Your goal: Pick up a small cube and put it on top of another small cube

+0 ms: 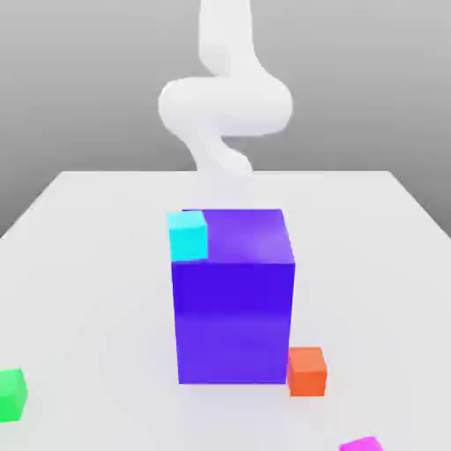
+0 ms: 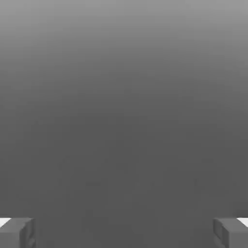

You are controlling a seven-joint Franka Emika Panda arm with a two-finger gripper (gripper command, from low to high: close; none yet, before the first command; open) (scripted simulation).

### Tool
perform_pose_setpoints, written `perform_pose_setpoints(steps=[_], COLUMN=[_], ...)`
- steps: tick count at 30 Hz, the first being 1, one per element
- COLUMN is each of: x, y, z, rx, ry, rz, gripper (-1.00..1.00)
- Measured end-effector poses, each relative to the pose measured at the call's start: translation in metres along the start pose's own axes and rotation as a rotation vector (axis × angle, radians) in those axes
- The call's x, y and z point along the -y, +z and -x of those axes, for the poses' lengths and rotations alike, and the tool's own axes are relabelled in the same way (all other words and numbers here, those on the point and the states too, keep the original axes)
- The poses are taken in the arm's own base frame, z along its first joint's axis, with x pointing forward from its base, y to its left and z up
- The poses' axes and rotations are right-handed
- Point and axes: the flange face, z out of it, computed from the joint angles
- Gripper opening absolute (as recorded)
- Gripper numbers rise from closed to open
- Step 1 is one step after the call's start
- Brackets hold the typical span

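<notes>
A: Fingers [image 2: 19, 232] spread wide, nothing between them, gripper [image 2: 124, 232] touching nothing.

B: Target?

A: Small magenta cube [image 1: 361, 444], at the exterior view's lower right edge on the table [image 1: 88, 264], partly cut off. Likely light, rigid, flat-sided; pinch two opposite faces.

B: Destination?

A: Green cube [image 1: 11, 394], lower left edge, well apart. Big blue-purple block [image 1: 233, 321] between them, farther back; orange cube [image 1: 306, 371] just beside it, cyan cube [image 1: 188, 235] at its upper left corner.
</notes>
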Motion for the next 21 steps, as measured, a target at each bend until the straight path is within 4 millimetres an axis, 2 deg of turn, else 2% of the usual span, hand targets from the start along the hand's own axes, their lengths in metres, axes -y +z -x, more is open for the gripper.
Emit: perform_pose_setpoints(steps=[6, 11, 16, 21], x=[0.021, 0.028, 0.026, 0.016], y=[0.103, 0.186, 0.267, 0.341], z=[0.018, 0.046, 0.086, 0.139], rx=[0.105, 0.195, 0.289, 0.389], ry=[-0.054, -0.100, -0.147, -0.200], rz=[0.101, 0.177, 0.248, 0.312], gripper=[0.00, 0.00, 0.00, 0.00])
